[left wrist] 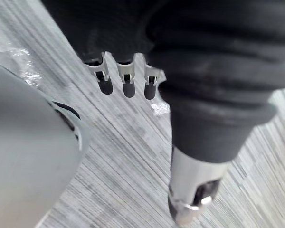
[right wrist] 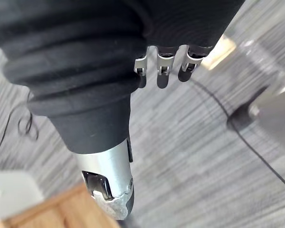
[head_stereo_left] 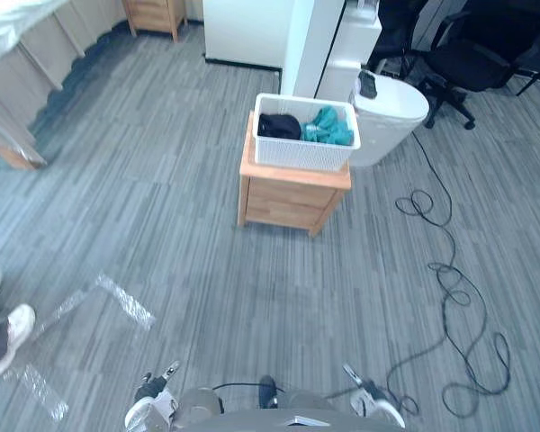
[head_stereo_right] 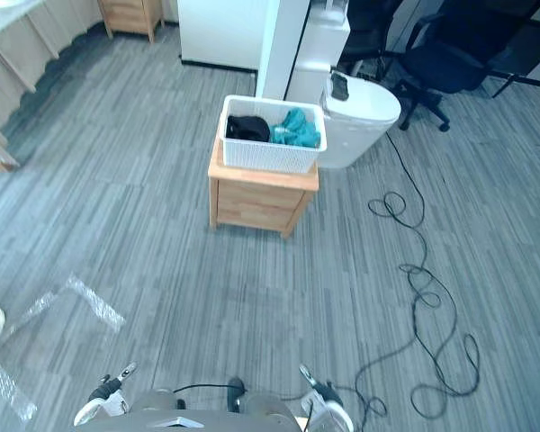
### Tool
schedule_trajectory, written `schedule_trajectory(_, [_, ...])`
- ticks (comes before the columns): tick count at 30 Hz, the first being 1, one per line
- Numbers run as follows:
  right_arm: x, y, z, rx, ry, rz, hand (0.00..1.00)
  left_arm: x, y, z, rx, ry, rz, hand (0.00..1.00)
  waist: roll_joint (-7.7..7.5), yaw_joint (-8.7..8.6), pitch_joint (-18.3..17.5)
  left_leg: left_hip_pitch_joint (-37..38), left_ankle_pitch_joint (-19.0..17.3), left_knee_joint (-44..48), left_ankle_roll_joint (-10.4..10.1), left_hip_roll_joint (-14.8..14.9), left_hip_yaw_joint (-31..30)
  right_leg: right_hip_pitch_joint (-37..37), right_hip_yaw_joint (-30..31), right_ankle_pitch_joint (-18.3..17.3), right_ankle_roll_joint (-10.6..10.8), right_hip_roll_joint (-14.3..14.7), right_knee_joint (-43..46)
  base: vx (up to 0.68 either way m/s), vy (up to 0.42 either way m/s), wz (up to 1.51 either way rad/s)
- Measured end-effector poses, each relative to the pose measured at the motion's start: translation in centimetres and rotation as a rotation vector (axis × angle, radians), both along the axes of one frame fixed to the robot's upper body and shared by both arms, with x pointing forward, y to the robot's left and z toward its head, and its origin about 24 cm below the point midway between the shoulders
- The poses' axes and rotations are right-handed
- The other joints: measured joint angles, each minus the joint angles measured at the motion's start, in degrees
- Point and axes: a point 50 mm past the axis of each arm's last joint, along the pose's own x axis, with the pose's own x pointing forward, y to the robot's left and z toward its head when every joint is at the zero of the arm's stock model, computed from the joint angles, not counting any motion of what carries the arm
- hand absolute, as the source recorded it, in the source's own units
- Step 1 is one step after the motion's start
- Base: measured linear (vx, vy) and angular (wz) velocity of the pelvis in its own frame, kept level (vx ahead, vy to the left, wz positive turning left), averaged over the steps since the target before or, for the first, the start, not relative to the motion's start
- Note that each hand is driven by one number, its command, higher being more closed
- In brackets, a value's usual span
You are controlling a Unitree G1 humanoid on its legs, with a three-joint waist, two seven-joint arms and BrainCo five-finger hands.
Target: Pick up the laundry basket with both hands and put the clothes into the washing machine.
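Our left hand (head_stereo_left: pixel 144 407) and right hand (head_stereo_left: pixel 376 401) hang low at our sides, fingers relaxed and holding nothing. The laundry basket (head_stereo_left: pixel 304 155) lies well ahead of both hands. It is out between them but somewhat toward the right hand's side, so we judge the right hand a little nearer. It sits on a small wooden table (head_stereo_left: pixel 292 193), with a black garment (head_stereo_left: pixel 278 126) and a teal garment (head_stereo_left: pixel 329 127) inside. Its long axis runs crosswise to our reach, with one short end toward each hand. Just beyond the end on the right hand's side stands a white rounded unit that we take for the washing machine (head_stereo_left: pixel 391 121). We judge we must close in before either hand can reach.
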Motion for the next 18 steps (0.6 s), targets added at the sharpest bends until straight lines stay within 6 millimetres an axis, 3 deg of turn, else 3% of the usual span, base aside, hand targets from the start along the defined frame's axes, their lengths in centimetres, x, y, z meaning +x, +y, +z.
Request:
schedule_trajectory(2, [2.2,0.3,0.8,-0.023,-0.047,0.028,0.00,0.9,0.1,0.4,0.030,-0.037,-0.037,0.00,-0.53,0.87,0.48,-5.64,-3.07,-5.33,0.61,-0.32,0.42,4.07,0.56,-1.35,0.36,-2.99,-2.71,0.43,0.165,0.02])
schedule_trajectory(3, [3.4,0.2,1.4,-0.050,-0.070,0.051,0.00,1.1,0.1,0.5,0.045,-0.035,-0.054,0.00,-1.18,1.06,1.01,-8.39,-3.48,-14.68,-0.13,-1.89,-0.20,5.23,0.95,-2.70,1.67,-5.25,-2.75,0.40,0.215,-0.04])
schedule_trajectory(4, [4.2,0.0,1.8,-0.065,-0.097,0.058,0.00,1.1,0.0,0.5,0.051,-0.031,-0.068,0.00,-0.82,1.43,1.04,-9.03,-2.03,-26.88,-1.76,-3.44,-2.42,6.11,1.80,-3.51,2.71,-6.72,-2.77,0.39,0.254,-0.25])
schedule_trajectory(5, [4.6,-0.3,2.1,-0.072,-0.113,0.050,0.00,0.5,0.0,0.3,0.055,-0.015,-0.065,0.00,0.36,1.75,0.79,-8.42,1.00,-40.24,-3.35,-3.61,-5.52,6.88,2.46,-4.37,3.52,-7.24,-2.98,0.52,0.403,-0.54])
schedule_trajectory(6, [4.8,-1.0,2.4,-0.099,-0.124,0.053,0.00,-0.7,-0.2,-0.1,0.053,0.025,-0.059,0.00,3.18,2.10,0.61,-7.89,3.29,-49.83,-5.85,-1.62,-8.92,8.77,4.11,-7.03,4.67,-6.45,-3.50,0.44,0.355,-0.61])
schedule_trajectory(7, [4.8,-1.3,2.4,-0.107,-0.123,0.054,0.00,-1.4,-0.2,-0.3,0.052,0.049,-0.061,0.00,3.85,2.00,0.78,-8.40,6.72,-48.19,-6.97,-0.55,-7.91,10.34,4.88,-9.48,5.18,-6.60,-3.53,0.46,0.407,-0.52])
schedule_trajectory(8, [4.3,-1.2,2.1,-0.102,-0.102,0.050,0.00,-2.4,0.1,-0.6,0.051,0.099,-0.056,0.00,3.23,1.80,0.81,-8.24,10.95,-44.99,-3.23,-2.41,-6.67,11.99,5.62,-12.70,6.77,-9.31,-2.15,0.43,0.370,-0.21])
schedule_trajectory(10, [2.8,-1.0,1.3,-0.084,-0.051,0.037,0.00,-2.6,0.8,-0.6,0.069,0.112,-0.039,0.00,0.79,1.21,-0.35,-7.48,10.44,-45.76,-0.92,-4.95,-4.93,8.84,8.83,-11.55,7.33,-11.50,3.43,0.52,0.418,-0.12])
schedule_trajectory(11, [1.8,-0.7,0.8,-0.067,-0.024,0.017,0.00,-2.8,1.3,-0.5,0.075,0.113,-0.014,0.00,-0.49,1.42,-0.54,-5.14,11.03,-48.73,0.56,-5.98,-2.77,6.48,11.38,-9.49,9.95,-12.35,8.09,0.46,0.299,-0.45])
schedule_trajectory(12, [0.7,-0.5,0.3,-0.048,0.004,-0.011,0.00,-3.3,1.3,-0.7,0.068,0.129,0.004,0.00,-1.13,1.69,-0.55,-1.43,11.58,-51.67,1.85,-6.70,-0.81,4.26,14.13,-6.68,13.87,-12.41,13.87,0.47,0.284,-0.51])
schedule_trajectory(13, [0.5,-0.4,0.2,-0.044,0.009,-0.014,0.00,-3.4,1.3,-0.7,0.069,0.134,0.006,0.00,-1.21,1.65,-0.60,-0.53,11.47,-52.26,2.00,-6.81,-0.37,3.72,14.48,-5.83,15.22,-12.39,15.26,0.44,0.239,-0.69])
schedule_trajectory(14, [-1.0,0.0,-0.6,-0.019,0.059,-0.023,0.00,-3.8,1.4,-0.7,0.072,0.146,-0.003,0.00,-0.89,0.45,-0.39,5.10,10.72,-55.74,3.16,-7.15,0.93,-0.06,14.31,-0.87,20.99,-11.89,25.48,0.40,0.197,-0.54])
schedule_trajectory(15, [-1.5,0.2,-0.8,-0.009,0.074,-0.023,0.00,-3.6,1.6,-0.7,0.080,0.152,-0.029,0.00,-0.12,-0.29,0.10,8.46,9.36,-56.50,3.93,-7.25,1.66,-3.06,12.63,-4.08,18.97,-11.35,32.25,0.37,0.173,-0.57])
schedule_trajectory(16, [-2.0,0.1,-0.9,-0.008,0.088,-0.026,0.00,-3.3,1.5,-0.7,0.084,0.146,-0.048,0.00,-0.40,-0.66,0.01,10.06,8.58,-56.84,4.03,-7.23,2.29,-4.80,10.94,-6.32,17.74,-11.41,33.94,0.38,0.133,-0.45])
schedule_trajectory(17, [-2.7,-0.1,-1.1,-0.009,0.107,-0.028,0.00,-2.4,1.6,-0.5,0.092,0.129,-0.075,0.00,0.23,-1.13,0.14,12.82,7.29,-57.96,3.94,-6.93,3.69,-8.48,7.25,-10.30,15.16,-11.18,33.64,0.24,0.069,-0.39])
schedule_trajectory(18, [-2.9,-0.1,-1.1,-0.010,0.110,-0.030,0.00,-2.0,1.7,-0.4,0.098,0.120,-0.088,0.00,0.41,-1.56,0.04,14.16,6.89,-58.71,3.85,-6.70,4.28,-10.09,5.89,-11.28,14.47,-10.70,31.95,0.37,0.025,-0.37])
